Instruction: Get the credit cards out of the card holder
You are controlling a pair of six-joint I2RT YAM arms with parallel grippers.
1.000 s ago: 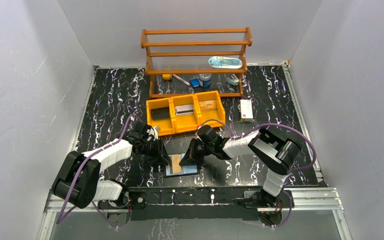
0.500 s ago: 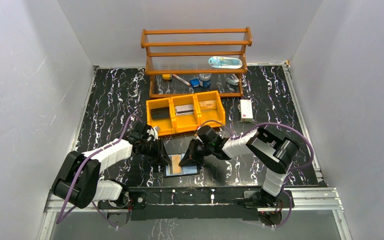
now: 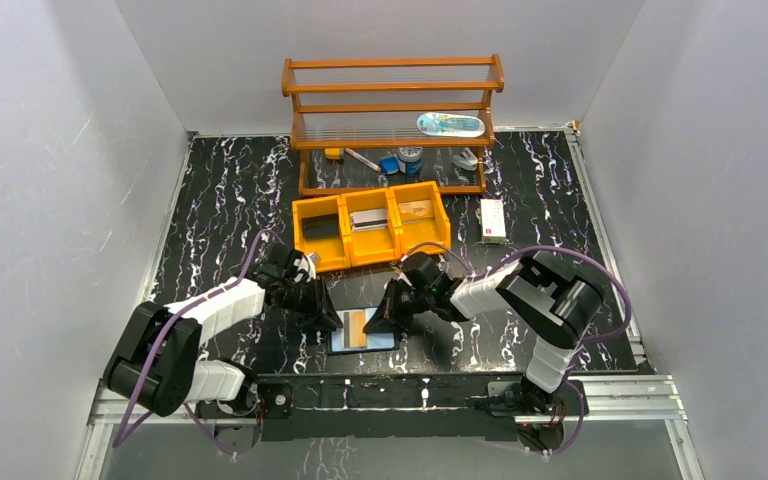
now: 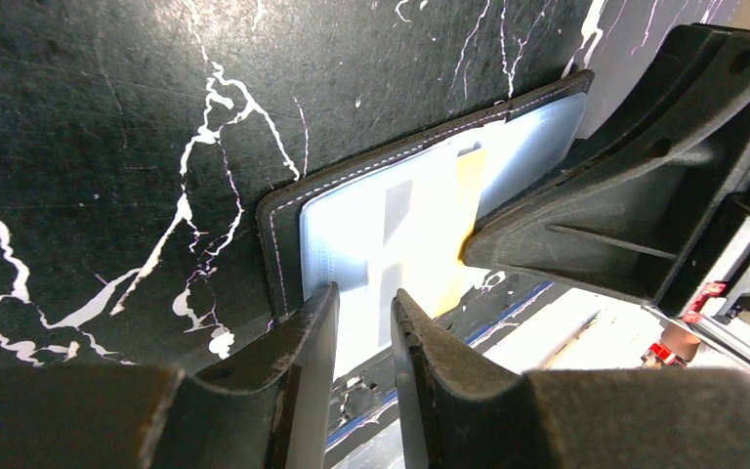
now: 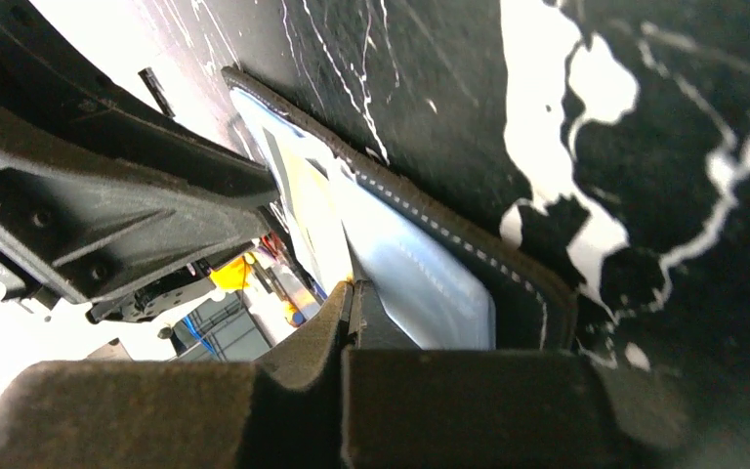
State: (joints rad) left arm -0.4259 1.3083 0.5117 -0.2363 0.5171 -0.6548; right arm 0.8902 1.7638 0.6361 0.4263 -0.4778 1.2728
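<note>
Tabletop [image 3: 220,200] of black marble spreads under me, with one wooden rack [image 3: 392,90] at the far side and one yellow bin tray [image 3: 300,240] of three compartments in front of it. Nearer, between my two arms and close to the near edge, lies the single card holder [image 3: 384,340], opened flat with its two pale blue-grey panels facing up. My left gripper [image 3: 328,318] hangs low at the holder's left border; in its wrist view the fingers [image 4: 303,342] stand only a narrow slit apart with the holder's pale panel showing between them. My right gripper [image 3: 380,318] leans in from the other side, its tips down on the holder near the fold. There the fingers [image 5: 322,322] are pressed together, and I cannot tell whether a card's edge is caught between them. I count one tan-brown card [image 3: 354,328] showing, on the left panel, its edge right at my right tips. Whether more cards sit in the pockets is hidden from me. As I judge it, the step is working that card free. To do it well I should press the left fingers on the holder's black border so it cannot slide. The right tips should then draw the card flat along its pocket rather than lifting, which could fold the holder shut.
</note>
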